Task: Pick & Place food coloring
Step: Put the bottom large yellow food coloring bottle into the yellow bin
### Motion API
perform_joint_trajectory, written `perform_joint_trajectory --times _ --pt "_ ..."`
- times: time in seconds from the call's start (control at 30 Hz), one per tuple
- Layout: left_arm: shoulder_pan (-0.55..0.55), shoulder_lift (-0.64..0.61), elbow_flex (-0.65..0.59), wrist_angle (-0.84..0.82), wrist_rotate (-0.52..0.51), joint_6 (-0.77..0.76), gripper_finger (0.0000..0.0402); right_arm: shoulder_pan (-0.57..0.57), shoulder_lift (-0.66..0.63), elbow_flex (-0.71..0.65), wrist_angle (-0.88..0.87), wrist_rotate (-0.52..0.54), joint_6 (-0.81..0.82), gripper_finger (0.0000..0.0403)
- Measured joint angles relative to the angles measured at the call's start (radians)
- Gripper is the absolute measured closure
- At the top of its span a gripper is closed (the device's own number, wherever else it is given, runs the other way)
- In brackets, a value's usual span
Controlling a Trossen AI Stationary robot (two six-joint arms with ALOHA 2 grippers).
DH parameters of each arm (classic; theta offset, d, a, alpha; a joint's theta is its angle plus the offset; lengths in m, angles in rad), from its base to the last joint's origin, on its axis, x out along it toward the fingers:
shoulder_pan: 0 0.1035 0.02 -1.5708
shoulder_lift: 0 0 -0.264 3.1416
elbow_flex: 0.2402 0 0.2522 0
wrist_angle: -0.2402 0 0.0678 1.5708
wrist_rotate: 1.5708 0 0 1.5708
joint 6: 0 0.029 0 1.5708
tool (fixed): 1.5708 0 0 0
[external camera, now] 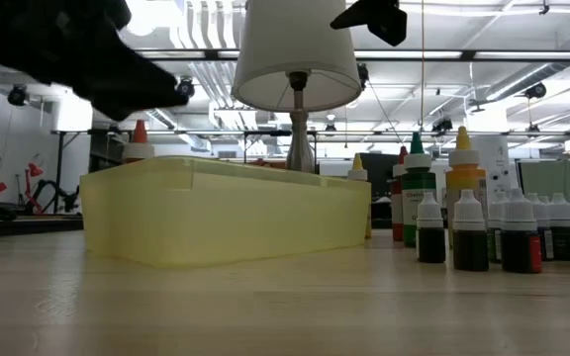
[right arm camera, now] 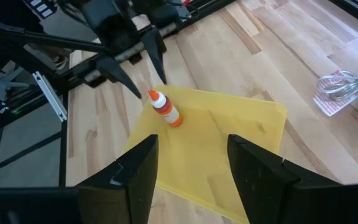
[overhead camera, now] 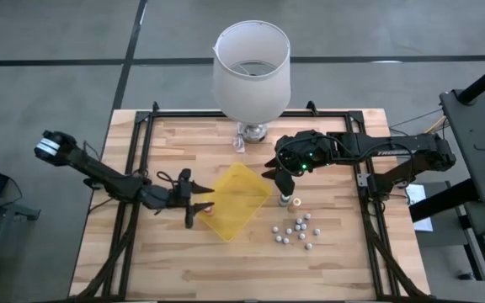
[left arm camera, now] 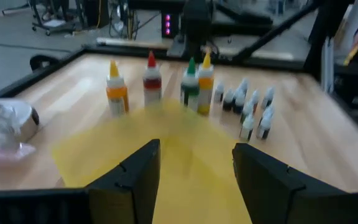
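- Yellow plastic tray [overhead camera: 238, 200] sits mid-table, one orange-capped bottle [right arm camera: 165, 109] standing inside near its left corner.
- Four taller dropper bottles [left arm camera: 157, 84] stand in a row beyond the tray; about nine tiny white-capped bottles [overhead camera: 296, 230] cluster right of it.
- No label can be read.
- Left gripper [overhead camera: 197, 203] hangs released at the tray's left edge, holding nothing.
- Right gripper [overhead camera: 281, 179] hangs released over the tray's right edge, empty.
- Bare wood lies open along the near side.
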Motion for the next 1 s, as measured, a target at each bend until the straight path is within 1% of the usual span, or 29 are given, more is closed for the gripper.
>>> perform_joint_trajectory --times 0.13,0.33,0.57,0.67,0.8,1.0 --pt "0.0 -0.056 0.048 -0.051 0.0 0.003 0.0227 0.006 0.0 0.0 0.002 -0.003 -0.02 0.022" --pt "0.0 -0.074 0.154 -0.113 0.024 0.064 0.0227 0.027 0.0 0.0 0.002 -0.004 -0.063 0.022" --pt "0.002 -0.071 0.329 -0.35 0.023 0.074 0.0227 0.054 0.0 0.0 -0.005 -0.004 -0.078 0.022" --pt "0.002 -0.072 0.373 -0.391 0.021 0.073 0.0232 0.068 0.0 0.0 -0.013 -0.004 -0.105 0.022" --pt "0.003 -0.072 0.4 -0.392 0.02 0.073 0.026 0.084 0.0 0.0 -0.045 -0.004 -0.131 0.022" --pt "0.003 -0.071 0.405 -0.39 0.018 0.07 0.0328 0.107 0.0 0.0 -0.109 -0.003 -0.132 0.0221"
